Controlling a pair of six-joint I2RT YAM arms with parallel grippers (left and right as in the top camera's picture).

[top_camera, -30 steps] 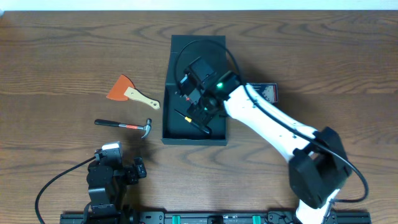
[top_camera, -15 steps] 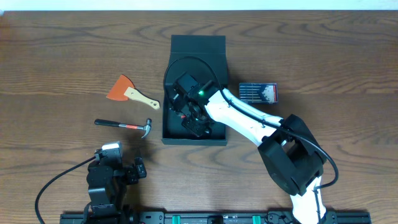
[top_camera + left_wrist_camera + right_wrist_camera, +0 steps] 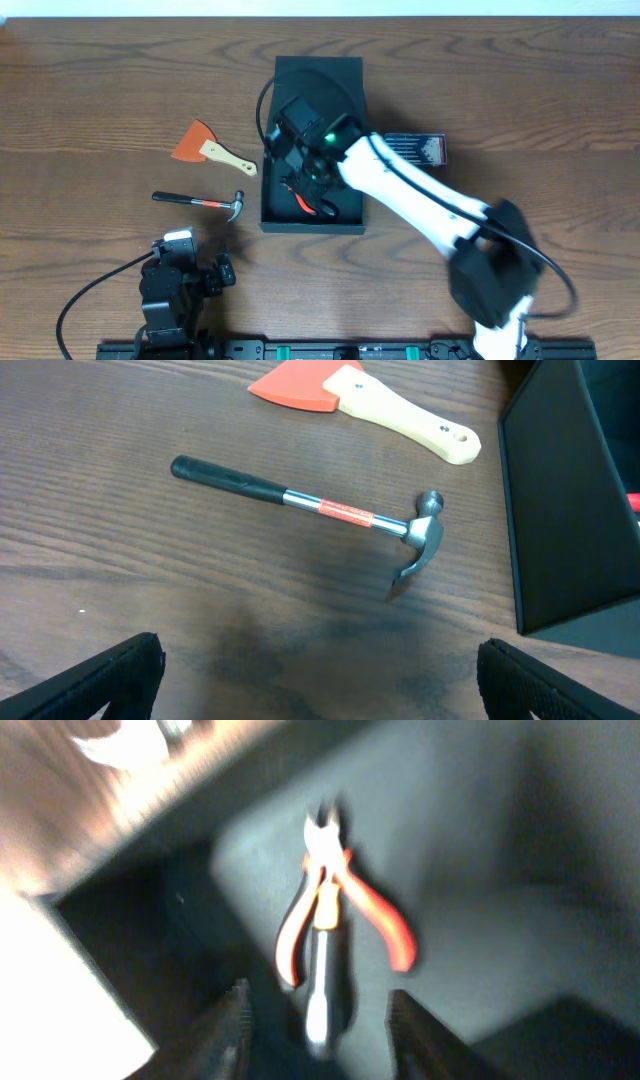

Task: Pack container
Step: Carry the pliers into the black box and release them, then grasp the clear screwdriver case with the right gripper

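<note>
**Overhead and wrist views: item count, clearances, gripper position**

Count: one container (image 3: 300, 226), one pair of orange-handled pliers (image 3: 340, 910), one hammer (image 3: 320, 510), one scraper (image 3: 205, 148) with orange blade and pale wooden handle, one dark flat case (image 3: 425, 148), two arms.

Clearances: container at table (image 3: 80, 100) centre, lid flap folded back toward the far edge. Scraper handle tip just beside the container's left wall. Hammer head near its left front corner. Case just right of the container, partly behind the right arm. Bare wood to the far left and far right.

Right gripper (image 3: 318, 1030): directly over the container interior, fingers spread apart, pliers lying on the floor below. Second dark-handled tool (image 3: 322, 980) beside the pliers, too blurred to identify.

Left gripper (image 3: 320, 690): spread wide, low over bare wood near the hammer, well left of the container.
</note>
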